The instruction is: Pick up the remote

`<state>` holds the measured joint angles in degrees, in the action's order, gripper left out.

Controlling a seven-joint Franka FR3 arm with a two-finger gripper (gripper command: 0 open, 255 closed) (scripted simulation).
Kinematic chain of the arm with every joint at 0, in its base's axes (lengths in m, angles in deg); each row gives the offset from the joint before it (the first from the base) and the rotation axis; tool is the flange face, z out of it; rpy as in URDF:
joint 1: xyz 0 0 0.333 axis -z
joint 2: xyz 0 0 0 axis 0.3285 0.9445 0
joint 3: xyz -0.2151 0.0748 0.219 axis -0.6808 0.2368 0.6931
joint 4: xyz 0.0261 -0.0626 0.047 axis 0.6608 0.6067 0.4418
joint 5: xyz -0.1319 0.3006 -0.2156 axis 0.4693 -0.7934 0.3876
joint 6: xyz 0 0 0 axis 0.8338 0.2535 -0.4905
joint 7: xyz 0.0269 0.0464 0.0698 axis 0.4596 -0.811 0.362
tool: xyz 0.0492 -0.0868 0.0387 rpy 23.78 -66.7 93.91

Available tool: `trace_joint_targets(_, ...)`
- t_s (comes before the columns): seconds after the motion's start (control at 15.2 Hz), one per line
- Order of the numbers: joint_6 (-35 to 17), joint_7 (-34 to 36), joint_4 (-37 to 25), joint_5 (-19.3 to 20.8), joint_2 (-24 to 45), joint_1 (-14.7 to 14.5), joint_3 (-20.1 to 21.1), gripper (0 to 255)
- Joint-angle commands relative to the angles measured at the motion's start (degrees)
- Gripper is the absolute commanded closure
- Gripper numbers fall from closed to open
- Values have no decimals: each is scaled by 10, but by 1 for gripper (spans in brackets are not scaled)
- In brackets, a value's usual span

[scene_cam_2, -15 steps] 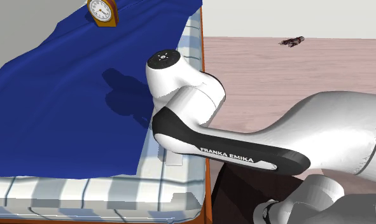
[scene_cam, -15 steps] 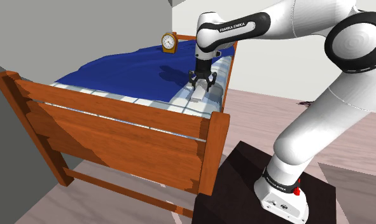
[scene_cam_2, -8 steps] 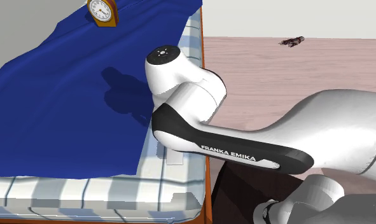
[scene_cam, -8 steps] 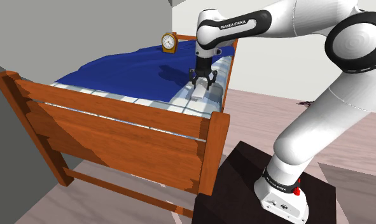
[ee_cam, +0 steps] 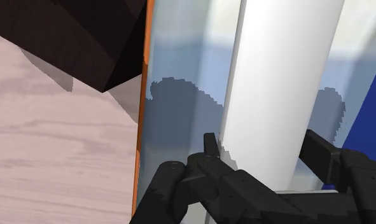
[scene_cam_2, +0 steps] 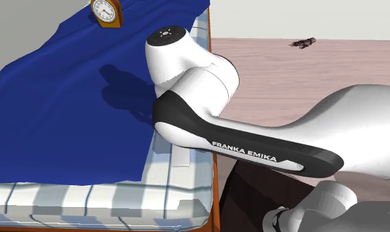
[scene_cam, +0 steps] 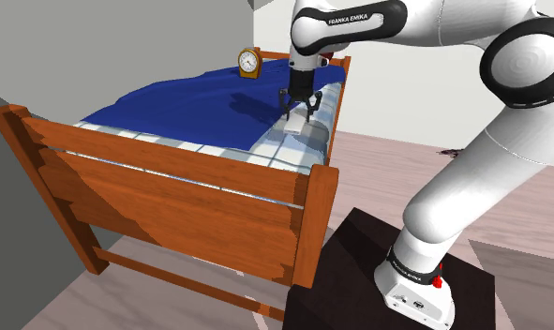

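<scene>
Clasps a long white remote (ee_cam: 282,76) in the black gripper (ee_cam: 263,147), with 1 of the 2 fingers (ee_cam: 210,147) pressed against each long edge, judging by the wrist view. Holds it just beside the blue blanket (scene_cam: 172,103), above the bare strip of striped sheet (ee_cam: 180,57) along that blanket's edge, and apparently off the sheet, given the gripper-shaped shadow (ee_cam: 180,114) cast there, apart from the remote's own outline. Looks rigid: a plain slab with straight flat sides, unlikely to flex or crush under that squeeze. Probably light, so little strain on the grip, yet smooth and long, so prone to pivot or slip if pinched near 1 end. Best taken across the narrow width, near mid-length, fingers square to the flat edges. Cannot judge the balance point here, with the near end hidden behind the gripper. Calls for a slow, level raise away from the blue blanket, without jerks. Worth guarding against a drop: soft landing on the blanket, harder beyond its edge.
</scene>
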<state>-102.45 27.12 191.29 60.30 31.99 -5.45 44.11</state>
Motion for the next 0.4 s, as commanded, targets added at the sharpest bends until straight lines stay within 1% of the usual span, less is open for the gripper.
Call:
trace_joint_targets(0.0, 16, -1, -17, 0, 1, 0, 0, 255)
trace_joint_targets(0.2, 39, -1, -42, 1, 3, 1, -1, 255)
trace_joint_targets(0.33, 40, -1, -44, 1, 3, 1, -1, 255)
